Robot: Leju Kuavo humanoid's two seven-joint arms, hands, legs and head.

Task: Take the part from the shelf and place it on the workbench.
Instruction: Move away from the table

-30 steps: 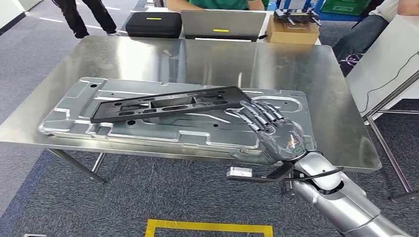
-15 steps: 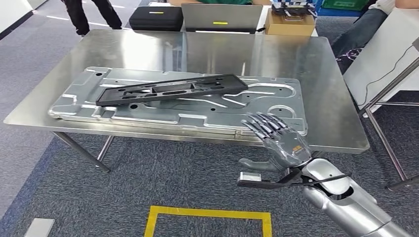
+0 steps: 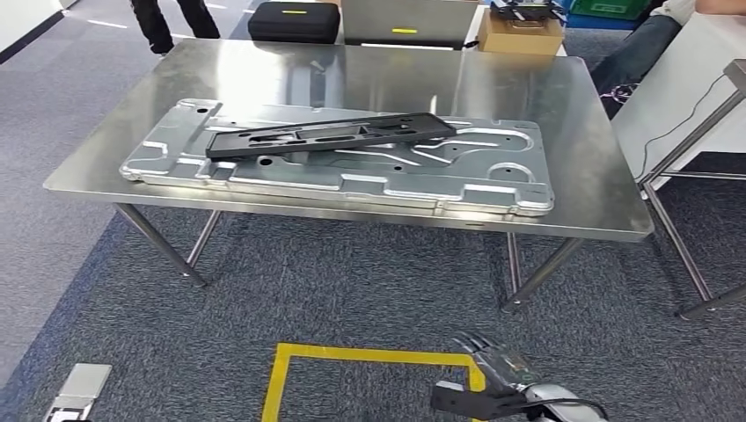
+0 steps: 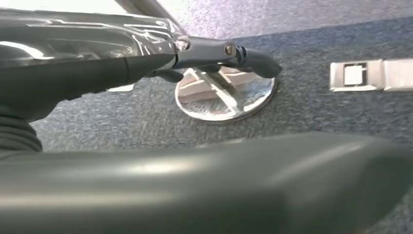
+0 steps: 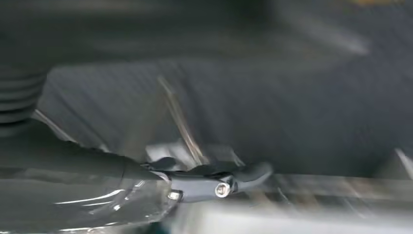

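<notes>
You are seeing the black part (image 3: 330, 136) lying flat on the embossed metal panel (image 3: 352, 180), which is resting on the steel table (image 3: 581, 202). The right hand (image 3: 497, 374) is hanging low over the carpet by the yellow floor marking (image 3: 286, 374), fingers apart, holding nothing. The left hand (image 4: 146, 53) is hovering over a round metal foot plate (image 4: 226, 97); fingers apart, nothing between them. Beyond the table, a black case (image 3: 295, 21), a cardboard box (image 3: 519, 37) and seated people's legs (image 3: 647, 48) are crowding the far edge.
</notes>
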